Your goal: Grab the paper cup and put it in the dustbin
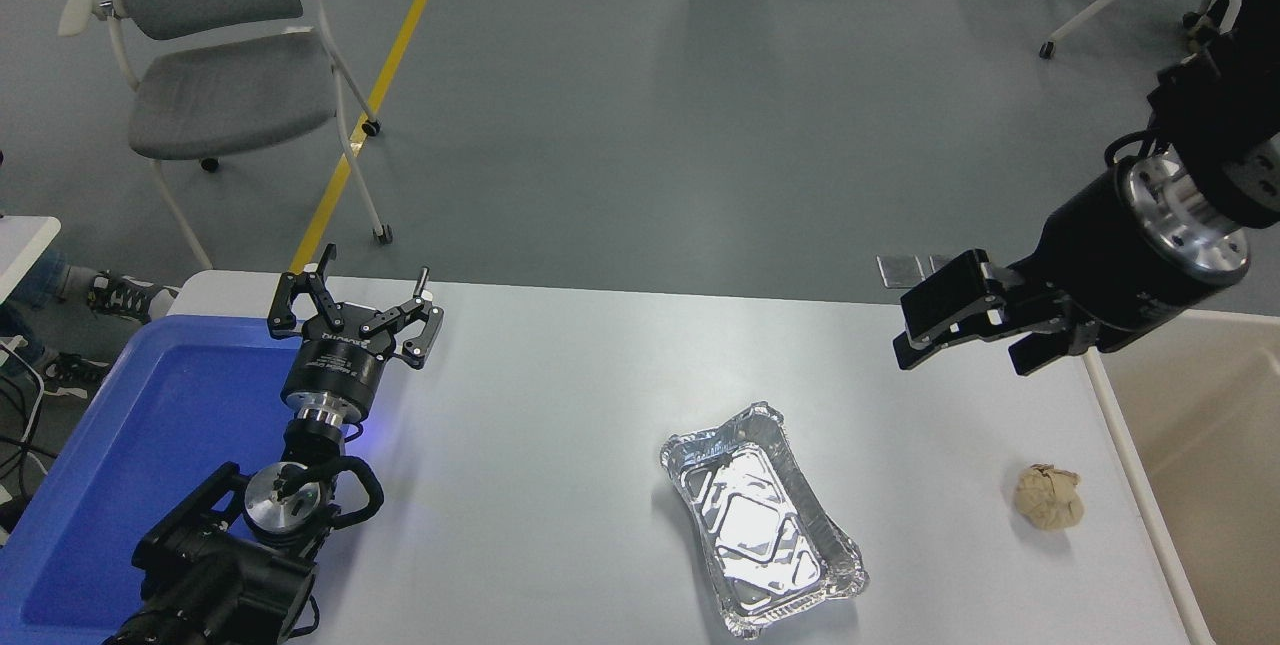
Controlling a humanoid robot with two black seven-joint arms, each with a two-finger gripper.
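Paper cup still on the desk [560,375] — not binned yet; right end effector [915,340], empty and narrow, hangs beside the dustbin [1190,405]; left end effector [355,310] parked, splayed wide.

dustbin [1205,445] cut off at right edge, blue tray [150,445] cropped

the dustbin [1215,445] sits at the right edge of the frame, lower right, just beside the table's right end. it is a large rectangular bin of off-white, beige plastic with a thick rounded rim; only its left part shows, open at the top. the paper cup can be seen on the table, just left of the bin.
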